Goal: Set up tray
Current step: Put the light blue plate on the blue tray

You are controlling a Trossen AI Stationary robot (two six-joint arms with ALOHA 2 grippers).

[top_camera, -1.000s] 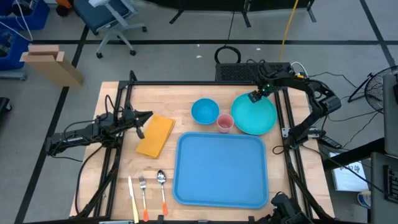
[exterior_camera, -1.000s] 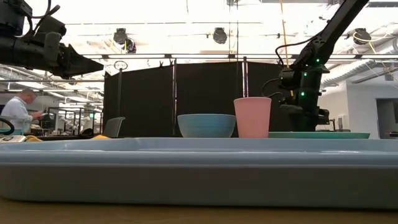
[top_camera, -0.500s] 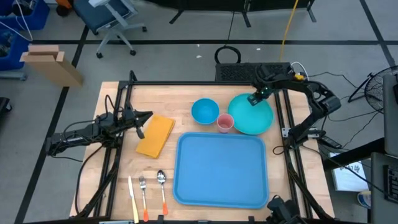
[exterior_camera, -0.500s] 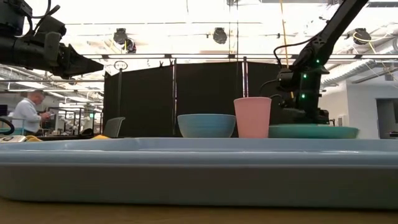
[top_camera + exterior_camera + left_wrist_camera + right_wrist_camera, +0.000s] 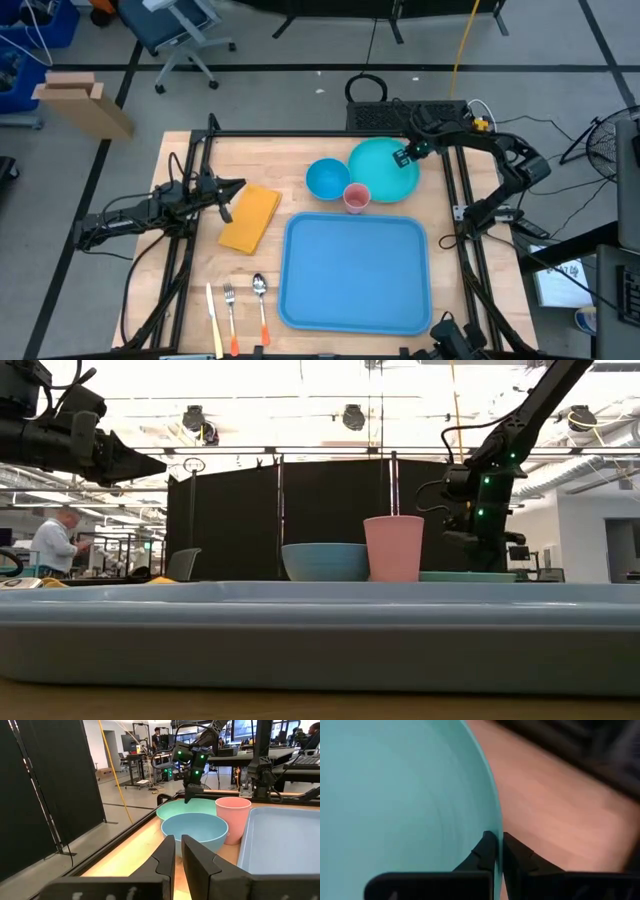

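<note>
Counter (image 5: 200, 275): pale wood, carrying everything below, with a dark arm reaching in from each side.
Tray (image 5: 355, 273): large light-blue rectangle, empty, lying toward the front edge from the right claw, with the cup between them. Its long axis runs left to right. I judge the right arm nearer to it than the left.
Plate (image 5: 380, 170): round, turquoise, at the counter's back, its right rim pinched in the right claw. Compared with a second ago it sits further left, now touching or overlapping the bowl and the cup.
Napkin (image 5: 249, 217): folded, yellow, just in front of the left claw.
Bowl (image 5: 327, 178): blue, left of the right claw, across the plate.
Cup (image 5: 356, 198): pink, upright, between plate and tray.
Cutlery: knife (image 5: 212, 318), fork (image 5: 231, 315) and spoon (image 5: 261, 305) in a row, well toward the front from the left claw, left of the tray.
Right claw (image 5: 406, 155): fingers (image 5: 489, 851) closed tight on the plate's rim; a second ago they were wide apart.
Left claw (image 5: 233, 187): nearly closed, empty, hanging above the counter's left side, unmoved.
Next move, as a judgement: the plate must travel forward, past or over the cup, to reach the tray.
</note>
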